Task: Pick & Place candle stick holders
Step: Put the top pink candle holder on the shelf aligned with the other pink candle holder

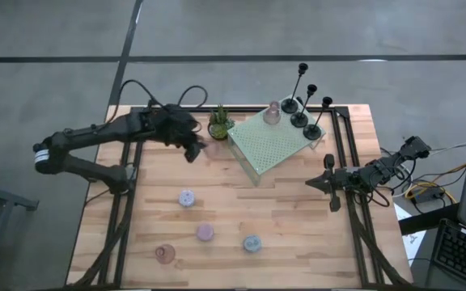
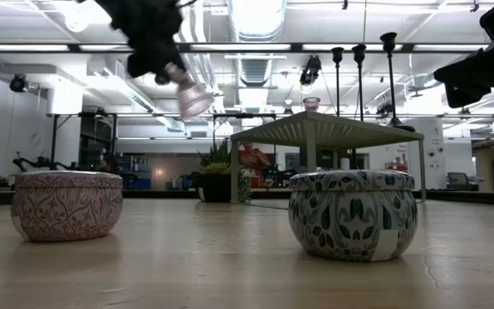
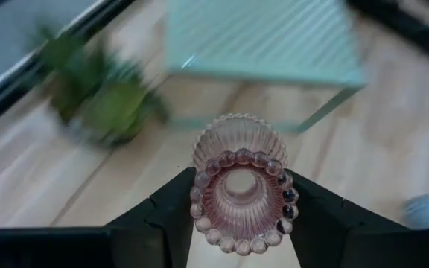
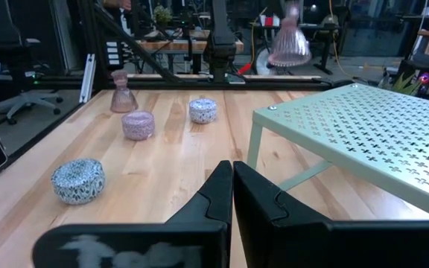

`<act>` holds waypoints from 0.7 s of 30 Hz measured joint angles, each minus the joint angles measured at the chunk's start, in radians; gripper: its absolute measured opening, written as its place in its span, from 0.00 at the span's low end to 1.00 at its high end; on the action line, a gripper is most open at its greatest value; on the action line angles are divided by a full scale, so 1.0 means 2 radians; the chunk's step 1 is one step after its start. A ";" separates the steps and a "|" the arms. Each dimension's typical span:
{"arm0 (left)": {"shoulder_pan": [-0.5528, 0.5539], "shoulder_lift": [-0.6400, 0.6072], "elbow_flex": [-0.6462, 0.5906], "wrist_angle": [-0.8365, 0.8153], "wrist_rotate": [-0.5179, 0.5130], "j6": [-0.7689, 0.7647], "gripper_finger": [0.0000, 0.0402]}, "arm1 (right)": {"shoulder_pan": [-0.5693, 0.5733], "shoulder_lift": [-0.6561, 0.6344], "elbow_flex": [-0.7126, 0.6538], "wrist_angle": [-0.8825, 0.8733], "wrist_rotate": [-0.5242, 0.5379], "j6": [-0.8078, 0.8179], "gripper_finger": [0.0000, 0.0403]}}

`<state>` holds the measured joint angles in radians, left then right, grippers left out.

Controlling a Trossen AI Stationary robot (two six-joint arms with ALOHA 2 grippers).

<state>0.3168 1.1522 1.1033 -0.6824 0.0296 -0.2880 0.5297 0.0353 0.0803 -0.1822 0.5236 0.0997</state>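
My left gripper (image 1: 192, 151) is in the air near the potted plant, left of the pale green platform (image 1: 275, 144), shut on a pinkish ribbed glass cup (image 3: 238, 160). A second glass cup (image 1: 272, 115) stands on the platform's far side. Another (image 1: 165, 255) stands on the table near the front edge. Three black thin-stemmed holders (image 1: 299, 120) stand along the platform's far right edge. Lilac (image 1: 186, 198), pink (image 1: 205, 233) and blue (image 1: 252, 243) round holders rest on the table in front. At the table's right edge my right gripper (image 1: 328, 183) waits, shut and holding nothing. My left gripper pinches the glass cup between its two fingers (image 3: 171, 212) at the narrow end with the beaded rim (image 3: 199, 195). The fingers slant down from the table's left side. The cup is lifted clear and tilted, its wider ribbed end (image 2: 195, 101) pointing down and away from the gripper.
The small potted green plant (image 1: 219, 123) stands close to the left gripper, between it and the platform's far left corner. Black frame rails (image 1: 126, 174) run along the table's sides. Bare wood lies between the platform and the pastel holders.
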 joint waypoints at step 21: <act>-0.034 0.343 0.393 -0.025 -0.001 0.076 0.45 | 0.000 0.000 0.000 0.000 0.000 -0.001 0.02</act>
<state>0.2479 1.8372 1.8889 -0.7319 0.0269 -0.1357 0.5298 0.0357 0.0803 -0.1822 0.5236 0.0984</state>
